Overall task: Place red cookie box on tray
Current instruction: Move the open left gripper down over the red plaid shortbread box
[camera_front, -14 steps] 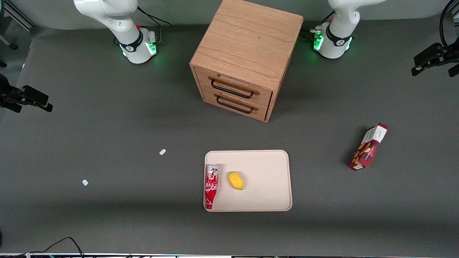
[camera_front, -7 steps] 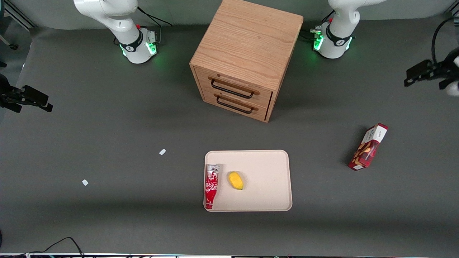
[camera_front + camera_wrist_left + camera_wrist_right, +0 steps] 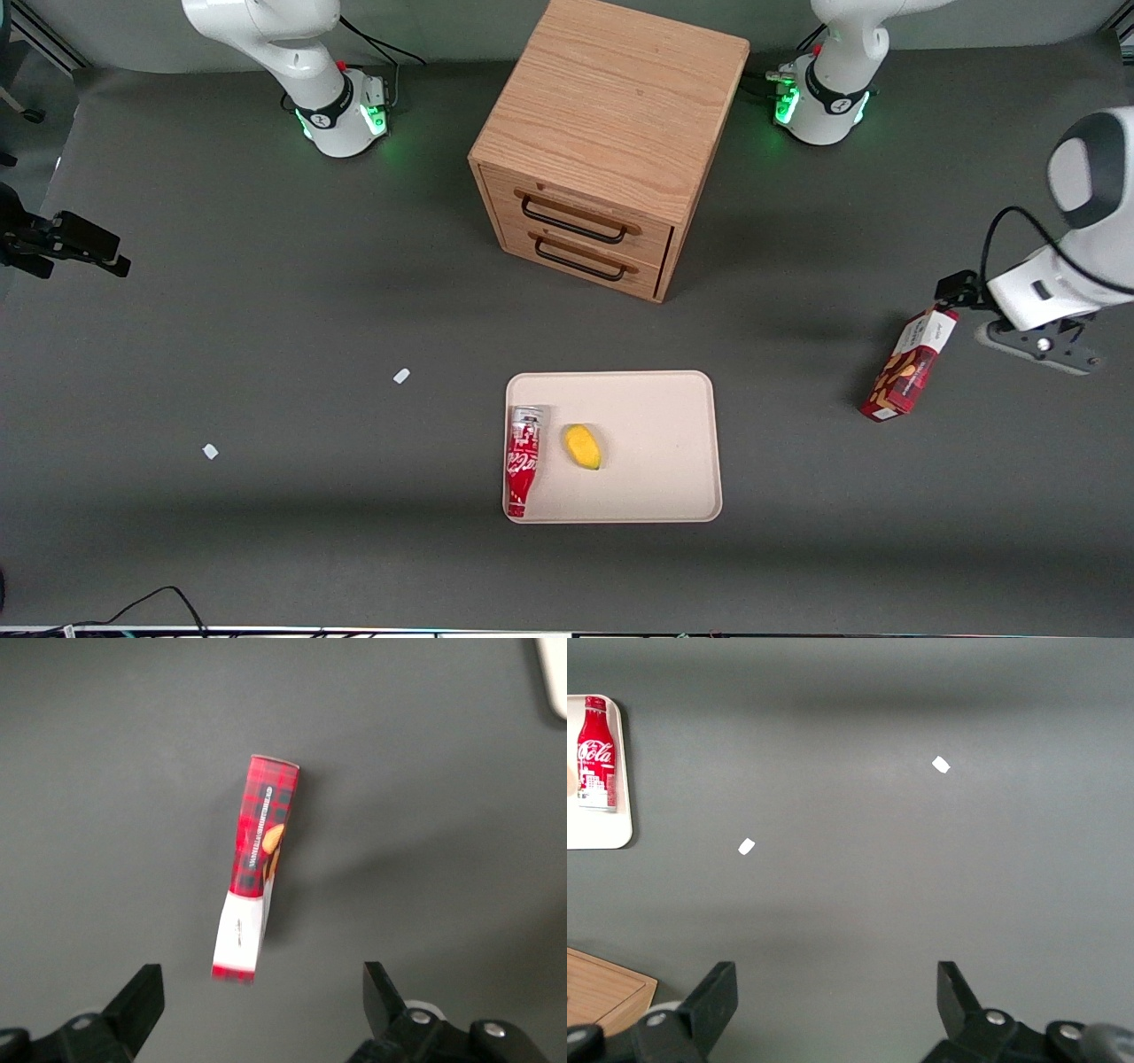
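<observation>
Item: red cookie box [image 3: 910,363]. Lies on the table [image 3: 266,354] toward my working arm's end, well apart from the tray [image 3: 656,399], slanted, white-panelled end farther from the front camera. In my wrist view the red cookie box [image 3: 256,868] shows a narrow plaid face uppermost, so I judge it rests on a long edge or thin side; which one I cannot tell.

Item: my pincer [image 3: 261,1005]. Fingers spread wide, holding nothing, hovering above the table just beside the box's white end. In the front view the pincer [image 3: 1036,341] sits at the box's end nearest my arm's wrist, not touching it.

Item: tray. Flat, beige, nearer the front camera than the wooden cabinet [image 3: 611,142]. Already carries a red soda bottle [image 3: 523,458] along one rim and a yellow fruit-like piece [image 3: 583,446] beside it; the half toward my arm looks free.

Handling, as judged: cardboard, probably light, stiff along its length but easily dented on the broad faces; printed surface likely somewhat slick. Best hold: across the narrow width near mid-length, fingers on the two broad faces, moderate squeeze. Gripping near one end risks it pivoting or slipping.
</observation>
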You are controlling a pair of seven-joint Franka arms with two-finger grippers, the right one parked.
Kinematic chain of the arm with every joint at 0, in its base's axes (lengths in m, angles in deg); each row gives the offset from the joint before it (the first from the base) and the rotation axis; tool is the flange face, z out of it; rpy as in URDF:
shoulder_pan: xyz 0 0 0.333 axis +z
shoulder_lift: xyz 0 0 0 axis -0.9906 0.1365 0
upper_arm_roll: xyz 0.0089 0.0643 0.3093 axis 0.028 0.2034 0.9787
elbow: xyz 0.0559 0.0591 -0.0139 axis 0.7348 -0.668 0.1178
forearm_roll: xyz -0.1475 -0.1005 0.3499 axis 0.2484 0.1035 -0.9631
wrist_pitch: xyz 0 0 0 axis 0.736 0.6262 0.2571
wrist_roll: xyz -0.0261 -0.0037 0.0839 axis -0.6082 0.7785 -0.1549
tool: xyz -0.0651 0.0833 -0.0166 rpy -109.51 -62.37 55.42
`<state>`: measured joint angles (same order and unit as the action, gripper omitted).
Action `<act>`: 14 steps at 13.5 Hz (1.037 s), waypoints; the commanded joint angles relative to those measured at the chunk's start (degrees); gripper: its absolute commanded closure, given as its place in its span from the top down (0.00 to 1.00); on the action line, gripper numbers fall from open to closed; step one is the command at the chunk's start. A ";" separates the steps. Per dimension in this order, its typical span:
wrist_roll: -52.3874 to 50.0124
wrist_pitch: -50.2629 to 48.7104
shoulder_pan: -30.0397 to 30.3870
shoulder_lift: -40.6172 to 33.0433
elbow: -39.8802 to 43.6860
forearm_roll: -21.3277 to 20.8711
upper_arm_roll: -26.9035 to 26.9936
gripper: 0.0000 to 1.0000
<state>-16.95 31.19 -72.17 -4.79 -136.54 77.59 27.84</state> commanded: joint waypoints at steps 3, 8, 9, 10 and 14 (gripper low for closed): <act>5.91 15.05 0.12 6.46 -6.41 -2.25 0.92 1.00; 6.71 25.95 -0.14 13.33 -8.08 -2.97 2.23 1.00; 6.71 27.36 -0.32 14.12 -8.08 -2.97 2.67 1.00; 6.71 28.16 -0.41 14.83 -8.08 -2.97 2.85 0.98; 6.18 27.29 -0.41 15.27 -8.08 -2.97 2.85 0.30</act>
<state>-10.86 58.35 -72.06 10.99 -144.06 75.26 30.20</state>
